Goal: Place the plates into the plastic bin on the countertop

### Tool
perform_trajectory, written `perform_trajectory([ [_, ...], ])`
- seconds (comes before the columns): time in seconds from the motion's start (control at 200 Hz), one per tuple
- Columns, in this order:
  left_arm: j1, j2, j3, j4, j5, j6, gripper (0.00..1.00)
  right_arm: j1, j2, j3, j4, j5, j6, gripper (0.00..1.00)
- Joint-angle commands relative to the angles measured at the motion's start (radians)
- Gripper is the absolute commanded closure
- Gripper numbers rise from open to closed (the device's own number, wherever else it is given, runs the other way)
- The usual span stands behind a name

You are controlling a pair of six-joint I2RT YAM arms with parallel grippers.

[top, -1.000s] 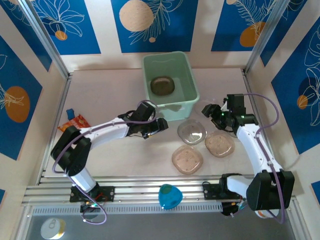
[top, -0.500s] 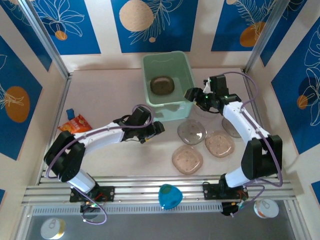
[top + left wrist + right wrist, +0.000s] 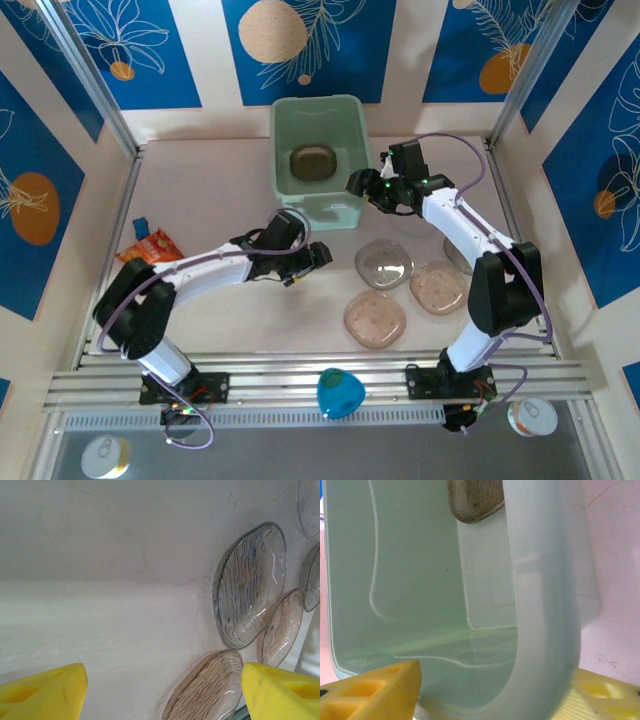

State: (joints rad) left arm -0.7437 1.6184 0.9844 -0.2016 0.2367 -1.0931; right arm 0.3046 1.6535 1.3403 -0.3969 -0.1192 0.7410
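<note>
1. Right gripper (image 3: 362, 185): part open across the bin (image 3: 318, 212) rim at the bin's 4 o'clock edge. One of the fingers (image 3: 375, 690) inside the wall, the other outside, not pinching it.
2. Probably held so to steady or shift the bin, not to carry anything. No plate in this grip.
3. Bin at 12 o'clock on the countertop (image 3: 210, 190), with a brown plate (image 3: 313, 162) flat on its floor, so one delivered already.
4. Left gripper (image 3: 312, 258): spread wide and empty, low over bare countertop just off the bin's 6 o'clock wall. Pointing toward 3 o'clock, judged to be lined up for the next pick.
5. Beyond it, at 4 to 5 o'clock of the table's middle: clear plate (image 3: 383, 265), pinkish plate (image 3: 438, 288) and brownish plate (image 3: 374, 319). Close together, rims up, seemingly reachable by either arm.
6. Fourth plate (image 3: 458, 255) at 3 o'clock, half hidden behind the right arm; tint not readable.
7. Hard to tell:
   - whether the loose plates' rims overlap or merely touch, though overlap suggested in the left wrist view;
   - how firmly the bin rim is pressed;
   - most of the brown plate in the right wrist view, cropped at the top edge there.
8. Packet (image 3: 150, 245) at 9 o'clock, well apart from the plates.
</note>
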Motion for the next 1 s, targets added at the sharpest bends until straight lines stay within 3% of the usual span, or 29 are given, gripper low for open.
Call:
perform_trajectory([
  [0.0,-0.016,0.062,0.077,-0.019,0.056,0.039,0.2,-0.001,-0.013,0.064,-0.06,0.026,-0.028,0.29],
  [0.17,-0.027,0.121,0.134,-0.029,0.086,0.057,0.21,-0.044,-0.178,0.005,-0.18,0.124,-0.104,0.21],
  [0.515,-0.045,0.243,0.258,-0.097,0.124,0.08,0.23,-0.241,-0.494,-0.271,-0.227,0.014,-0.157,0.16],
  [0.995,-0.06,0.417,0.458,-0.174,0.145,0.095,0.25,-0.38,-0.513,-0.351,-0.204,-0.164,-0.129,0.22],
])
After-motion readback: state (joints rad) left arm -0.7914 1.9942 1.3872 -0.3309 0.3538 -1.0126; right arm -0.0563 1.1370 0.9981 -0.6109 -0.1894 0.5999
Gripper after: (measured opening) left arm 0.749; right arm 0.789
